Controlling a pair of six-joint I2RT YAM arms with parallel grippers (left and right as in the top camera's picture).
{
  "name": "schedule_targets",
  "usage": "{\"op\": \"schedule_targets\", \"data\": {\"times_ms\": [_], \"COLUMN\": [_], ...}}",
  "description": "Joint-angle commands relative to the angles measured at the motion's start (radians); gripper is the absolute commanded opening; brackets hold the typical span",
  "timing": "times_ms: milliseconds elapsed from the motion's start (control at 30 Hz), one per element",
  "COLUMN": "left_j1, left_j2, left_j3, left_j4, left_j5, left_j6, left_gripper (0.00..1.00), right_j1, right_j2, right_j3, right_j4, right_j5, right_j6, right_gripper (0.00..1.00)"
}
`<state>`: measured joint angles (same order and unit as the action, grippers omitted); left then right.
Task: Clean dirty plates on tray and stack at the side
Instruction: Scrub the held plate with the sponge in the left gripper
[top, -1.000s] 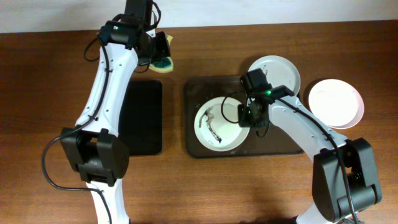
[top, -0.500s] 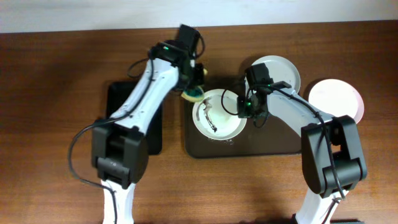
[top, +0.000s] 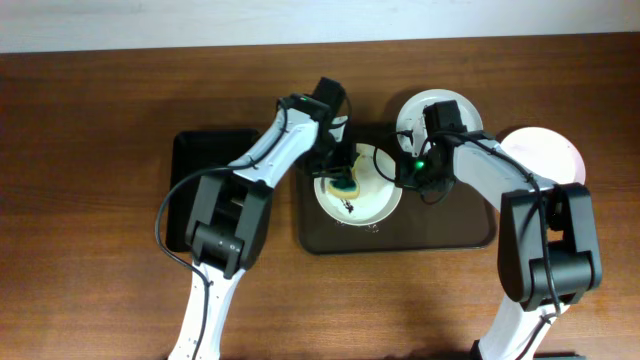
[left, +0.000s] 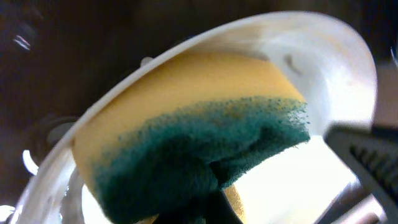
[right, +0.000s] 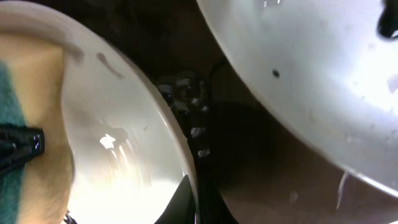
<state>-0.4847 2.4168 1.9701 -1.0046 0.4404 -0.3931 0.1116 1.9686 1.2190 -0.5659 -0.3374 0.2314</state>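
Note:
A dirty white plate (top: 372, 196) with dark smears sits tilted on the dark brown tray (top: 450, 232). My left gripper (top: 345, 178) is shut on a yellow and green sponge (left: 186, 130) and presses it into that plate. My right gripper (top: 408, 178) is shut on the plate's right rim (right: 180, 143). A second white plate (top: 455, 108) lies at the tray's far edge and shows in the right wrist view (right: 311, 81). A third white plate (top: 545, 160) lies on the table right of the tray.
A smaller black tray (top: 195, 170) lies left of the brown tray, partly under my left arm. The wooden table (top: 90, 150) extends left and to the front.
My left arm swung from the far left across to the dirty plate and set the sponge in it. My right gripper pulled the plate toward the tray's far side.

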Motion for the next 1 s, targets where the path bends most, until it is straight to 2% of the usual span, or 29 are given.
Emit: {"op": "schedule_targets", "data": {"times_ms": [0, 67, 133, 167, 200, 267, 333, 400, 433, 500, 533, 600, 700, 767, 833, 900, 967], "left_j1": [-0.016, -0.074, -0.124, -0.127, -0.108, -0.075, -0.072, -0.084, -0.085, -0.082, -0.082, -0.074, -0.006, 0.044, 0.055, 0.028, -0.004], "left_j2": [0.087, 0.087, 0.087, 0.087, 0.087, 0.087, 0.087, 0.087, 0.087, 0.087, 0.087, 0.086, 0.086, 0.086, 0.086, 0.086, 0.086], "left_j3": [-0.051, -0.051, -0.051, -0.051, -0.051, -0.051, -0.051, -0.051, -0.051, -0.051, -0.050, -0.015, 0.008, 0.008, 0.008, 0.008, 0.008], "left_j4": [-0.179, -0.214, -0.175, -0.135, -0.096, -0.043, 0.041, 0.091, 0.109, 0.118, 0.142, 0.228, 0.317, 0.288, 0.178, 0.022, -0.040], "left_j5": [0.170, 0.143, 0.174, 0.131, -0.095, -0.367, -0.633, -0.766, -0.787, -0.783, -0.771, -0.690, -0.502, -0.440, -0.354, -0.356, -0.292], "left_j6": [0.179, 0.210, 0.268, 0.219, -0.048, -0.326, -0.441, -0.489, -0.489, -0.481, -0.395, -0.118, -0.116, -0.179, -0.251, -0.247, -0.054], "left_gripper": [0.00, 0.00, 0.00, 0.00, 0.00, 0.00, 0.00, 0.00, 0.00, 0.00, 0.00, 0.00, 0.00, 0.00, 0.00, 0.00, 0.00], "right_j1": [-0.004, -0.004, -0.004, -0.005, -0.009, -0.008, -0.008, -0.008, -0.008, -0.008, -0.008, -0.008, -0.008, -0.008, -0.007, -0.007, -0.007], "right_j2": [0.036, 0.036, 0.036, 0.036, 0.036, 0.036, 0.036, 0.036, 0.036, 0.036, 0.036, 0.036, 0.036, 0.036, 0.036, 0.036, 0.036], "right_j3": [-0.045, -0.045, -0.045, -0.045, -0.045, -0.045, -0.050, -0.050, -0.051, -0.050, -0.050, -0.051, -0.051, -0.050, -0.050, -0.050, -0.050], "right_j4": [0.014, 0.026, 0.025, 0.024, 0.024, 0.024, 0.025, 0.025, 0.025, 0.025, 0.025, 0.025, 0.025, 0.027, 0.029, 0.029, 0.029], "right_j5": [-0.031, -0.049, -0.051, -0.051, -0.051, -0.048, -0.043, -0.040, -0.040, -0.040, -0.040, -0.040, -0.040, -0.040, -0.041, -0.041, -0.044], "right_j6": [0.008, 0.009, 0.008, 0.008, 0.009, 0.008, 0.008, 0.009, 0.009, 0.009, 0.009, 0.008, 0.008, 0.008, 0.008, 0.009, 0.008], "right_gripper": [0.04, 0.04, 0.04, 0.04, 0.04, 0.04, 0.04, 0.04, 0.04, 0.04, 0.04, 0.04, 0.04, 0.04, 0.04, 0.04, 0.04]}}
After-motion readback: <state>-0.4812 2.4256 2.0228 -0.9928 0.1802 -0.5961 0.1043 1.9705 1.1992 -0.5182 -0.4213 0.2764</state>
